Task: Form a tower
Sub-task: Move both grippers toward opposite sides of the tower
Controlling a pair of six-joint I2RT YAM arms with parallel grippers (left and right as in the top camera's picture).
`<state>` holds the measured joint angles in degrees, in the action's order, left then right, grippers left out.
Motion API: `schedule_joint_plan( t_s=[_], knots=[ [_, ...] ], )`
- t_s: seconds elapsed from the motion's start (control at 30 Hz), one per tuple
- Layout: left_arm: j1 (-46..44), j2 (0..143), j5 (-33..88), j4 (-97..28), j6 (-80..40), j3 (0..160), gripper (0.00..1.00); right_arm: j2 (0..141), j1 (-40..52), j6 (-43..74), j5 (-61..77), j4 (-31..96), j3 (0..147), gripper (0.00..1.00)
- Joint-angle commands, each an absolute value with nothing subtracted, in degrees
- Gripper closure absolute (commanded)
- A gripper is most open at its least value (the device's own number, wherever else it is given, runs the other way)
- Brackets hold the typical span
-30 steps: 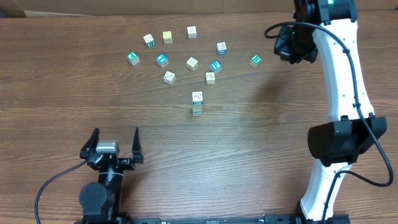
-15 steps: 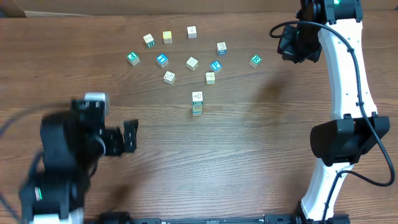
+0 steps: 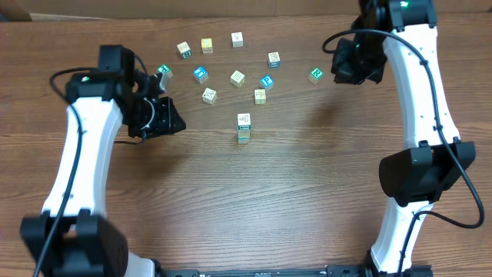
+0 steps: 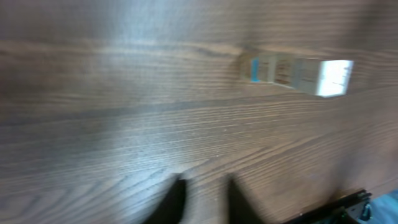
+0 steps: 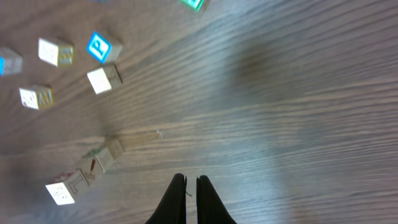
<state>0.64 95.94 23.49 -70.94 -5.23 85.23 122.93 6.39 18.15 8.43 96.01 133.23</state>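
Left pincer (image 4: pixel 205 190), slightly parted and empty, faces the tower (image 3: pixel 244 127); right pincer (image 5: pixel 188 186) closed near loose cubes (image 3: pixel 237 78).

Overhead's evenly lit and sharp; left wrist view's motion-blurred, pale wooden cube stack (image 4: pixel 292 73) smeared, soft glare on brown wooden table (image 4: pixel 124 137).

Open passage is offered by bare table (image 3: pixel 307 192) on the near side and the right of the tower (image 3: pixel 244 128). Behind it, passage is narrowed by loose cubes (image 3: pixel 260 96) set close together; on its left, room is taken by the left gripper (image 3: pixel 175 121).
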Motion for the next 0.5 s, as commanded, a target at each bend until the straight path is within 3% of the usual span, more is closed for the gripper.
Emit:
schedule_joint_plan(
  t_s=[0.0,0.47],
  knots=[
    [-2.1,101.5,20.0,-71.0,-9.9,86.4,0.96,121.5,8.7,17.5,9.1,94.3,129.3,0.96],
    [-13.2,115.3,13.5,-63.1,-13.1,86.4,0.96,121.5,18.4,21.6,9.0,80.7,109.4,0.96]
  ],
)
